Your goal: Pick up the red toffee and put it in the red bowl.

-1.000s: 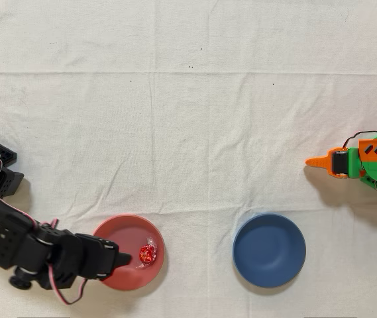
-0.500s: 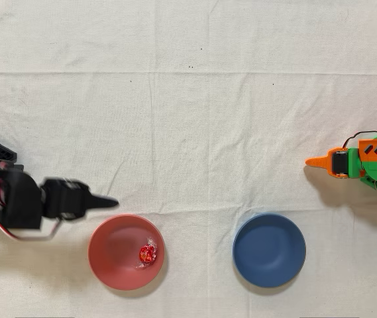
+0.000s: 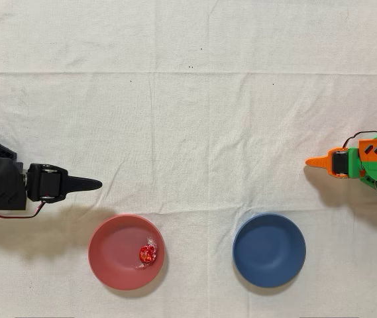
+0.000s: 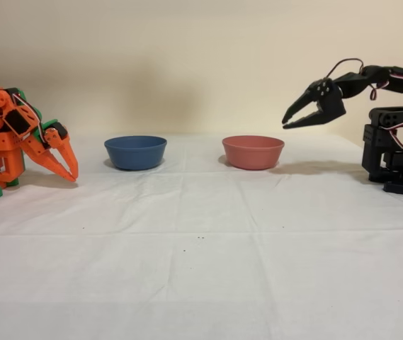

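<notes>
Count: one gripper [image 3: 93, 184], one toffee [image 3: 147, 253], two bowls, two arms, one cloth [image 3: 195, 112].

Overhead view, left to right. The black arm [image 3: 9, 189] entered from the left edge, partly cut off there. Its gripper pointed right as a single dark tip, held nothing, and touched nothing. The red bowl [image 3: 112, 246] lay just below and slightly right of the tip, apart from it. The toffee sat inside that bowl, right of its centre, below and right of the gripper. The blue bowl [image 3: 269, 250] stood further right, well apart from the gripper and clear of the red bowl, with bare cloth between them. The idle orange arm [image 3: 364, 164] was at the far right edge, partly cut off.

Fixed view, sides reversed. The gripper [image 4: 290, 120] hung in the air at the right, above and right of the red bowl [image 4: 253, 151], jaws parted, empty.

Open room: the cloth above the gripper and across the middle was bare; both bowls stood close to the lower edge of the overhead view.

Hidden: in the fixed view the bowl wall concealed the toffee. From overhead the jaw gap could not be made out.
</notes>
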Tool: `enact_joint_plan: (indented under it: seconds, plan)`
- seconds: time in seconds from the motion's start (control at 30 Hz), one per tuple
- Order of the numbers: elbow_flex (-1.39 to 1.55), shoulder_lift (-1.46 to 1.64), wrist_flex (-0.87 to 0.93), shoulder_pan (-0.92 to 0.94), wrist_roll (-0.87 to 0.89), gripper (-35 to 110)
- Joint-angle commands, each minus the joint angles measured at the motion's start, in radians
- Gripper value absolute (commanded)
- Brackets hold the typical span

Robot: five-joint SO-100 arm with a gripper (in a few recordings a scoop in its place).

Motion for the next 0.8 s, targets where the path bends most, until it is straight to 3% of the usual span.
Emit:
enact_joint_plan:
  seconds: [0.0,0.77]
  plan:
    - [0.049,0.058,0.000,-0.003,-0.017,1]
    - [0.284,0.167,0.074,-0.040,-0.046,1]
